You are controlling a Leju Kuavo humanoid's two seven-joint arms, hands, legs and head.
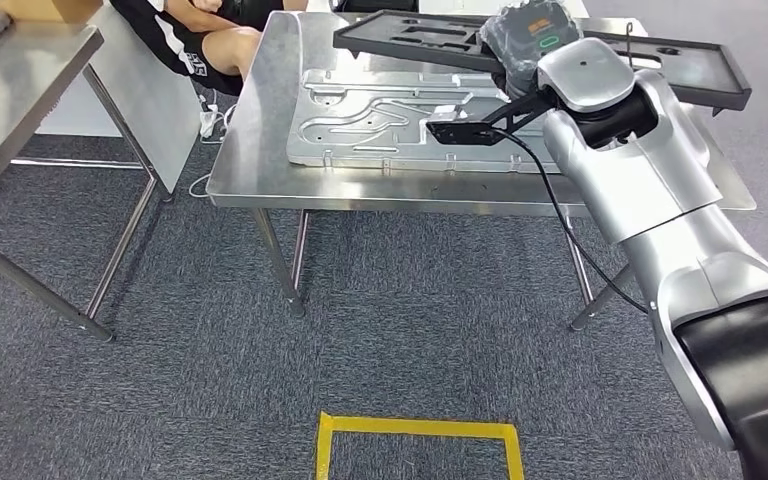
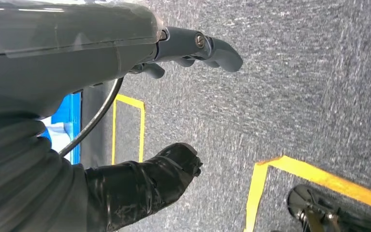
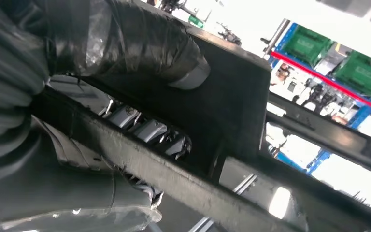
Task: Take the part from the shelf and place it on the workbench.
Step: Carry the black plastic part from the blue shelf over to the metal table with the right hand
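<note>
A long black plastic frame part (image 1: 415,38) hangs level just above the steel workbench (image 1: 260,150), stretching from near its left side past its right side. My right hand (image 1: 525,40) grips the part near its middle, the silver arm reaching in from the lower right. In the right wrist view my thumb (image 3: 140,43) presses one face of the black part (image 3: 232,96) and my fingers (image 3: 145,130) wrap the other face. My left hand (image 2: 183,106) hangs over the carpet, thumb and fingers apart, holding nothing.
A large embossed metal panel (image 1: 390,125) lies flat on the workbench under the held part. A seated person (image 1: 200,35) is at the bench's far left corner. A second steel table (image 1: 20,90) stands at the left. Yellow floor tape (image 1: 420,430) marks the carpet.
</note>
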